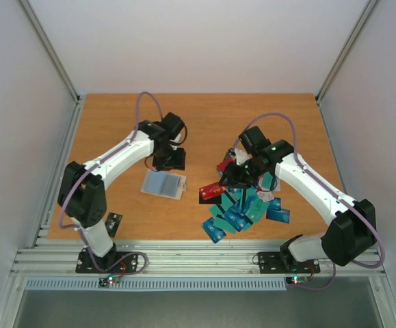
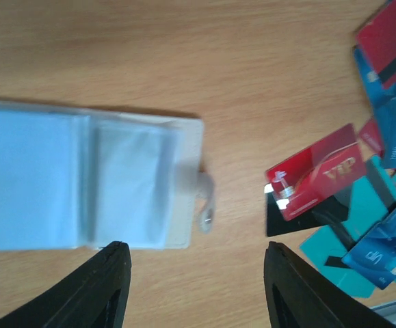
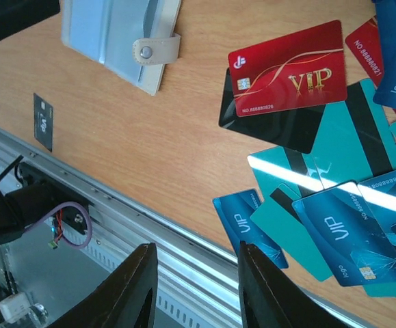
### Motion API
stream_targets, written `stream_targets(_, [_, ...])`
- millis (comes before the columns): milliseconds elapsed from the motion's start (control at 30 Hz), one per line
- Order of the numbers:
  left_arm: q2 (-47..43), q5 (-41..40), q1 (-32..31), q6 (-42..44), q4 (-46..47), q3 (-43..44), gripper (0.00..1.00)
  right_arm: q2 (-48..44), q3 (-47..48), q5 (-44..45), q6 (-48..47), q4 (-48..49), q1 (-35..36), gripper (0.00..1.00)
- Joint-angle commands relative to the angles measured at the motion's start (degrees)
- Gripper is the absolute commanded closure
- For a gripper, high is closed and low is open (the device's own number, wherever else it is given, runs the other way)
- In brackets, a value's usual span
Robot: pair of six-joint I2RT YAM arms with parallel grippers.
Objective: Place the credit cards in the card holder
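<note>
Left jaws stood apart, empty, the opened card holder (image 2: 81,184) flat on the counter (image 2: 184,55) just beyond them. Right jaws, parted around nothing, hung above the credit cards (image 3: 334,198); pinching one top card's exposed edge seemed wisest.

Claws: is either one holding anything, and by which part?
Nothing is held. The left claw is open and empty near the card holder; the right claw is open and empty too, beside the credit cards.
</note>
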Motion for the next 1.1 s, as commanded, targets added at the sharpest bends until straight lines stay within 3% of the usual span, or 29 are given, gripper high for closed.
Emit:
stream_targets(0, [-2.64, 3.11, 3.74, 3.90, 2.55, -7.56, 0.44, -1.49, -0.15, 1.48, 0.85, 1.48, -0.83, 0.66])
stream_targets(200, [-6.26, 12.76, 4.05, 11.27, 7.26, -11.05, 0.45, -0.79, -3.26, 1.03, 2.93, 3.04, -3.52, 0.64])
stream_targets(400, [-5.17, 18.04, 1.28, 15.37, 10.54, -9.85, 0.45, -1.49, -10.00, -5.28, 6.18, 7.42, -9.45, 0.62])
stream_targets(667, [5.09, 18.93, -3.54, 16.19, 10.86, -3.46, 0.52, -1.15, -18.48, -11.23, 12.45, 17.61, -11.61, 0.56])
stream_targets(1067, [17.84, 24.85, -3.74, 16.12, 11.22, 2.44, 0.51, 4.60, -26.95, -13.22, 22.69, 34.23, -11.55, 0.55])
